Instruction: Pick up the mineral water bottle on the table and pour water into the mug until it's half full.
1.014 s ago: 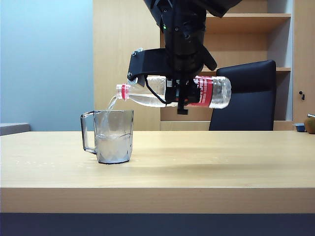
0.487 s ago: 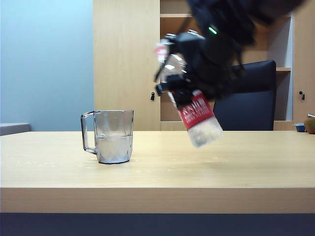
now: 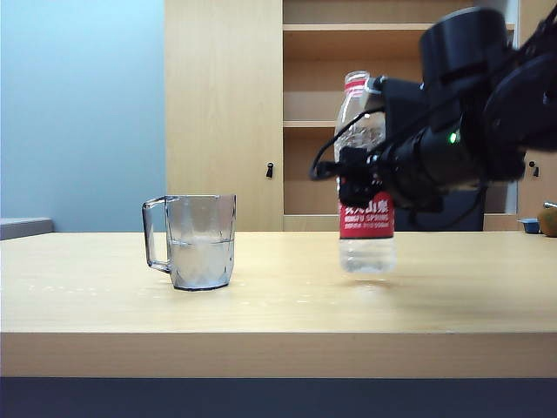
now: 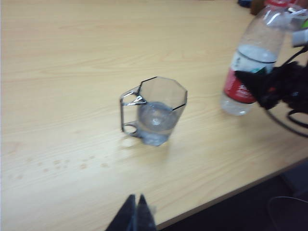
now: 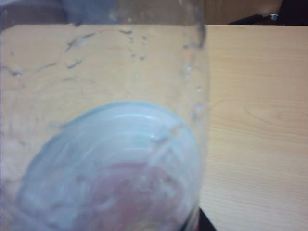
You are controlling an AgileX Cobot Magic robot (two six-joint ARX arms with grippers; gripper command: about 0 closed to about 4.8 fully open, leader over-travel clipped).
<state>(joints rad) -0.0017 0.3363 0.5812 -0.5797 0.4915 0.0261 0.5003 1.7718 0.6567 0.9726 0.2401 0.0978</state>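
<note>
Right end effector [image 3: 359,178] gripping upright mineral water bottle [image 3: 365,174] just above worktop [image 3: 278,305]. Mug [image 3: 200,241] holding water [image 3: 202,261], standing well apart. Left end effector [image 4: 134,216] hovering nearby, seemingly closed, empty.

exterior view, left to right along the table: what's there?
mug with water in it → mineral water bottle, upright, held by the right gripper reaching in from the right. Left gripper not in this view.
</note>
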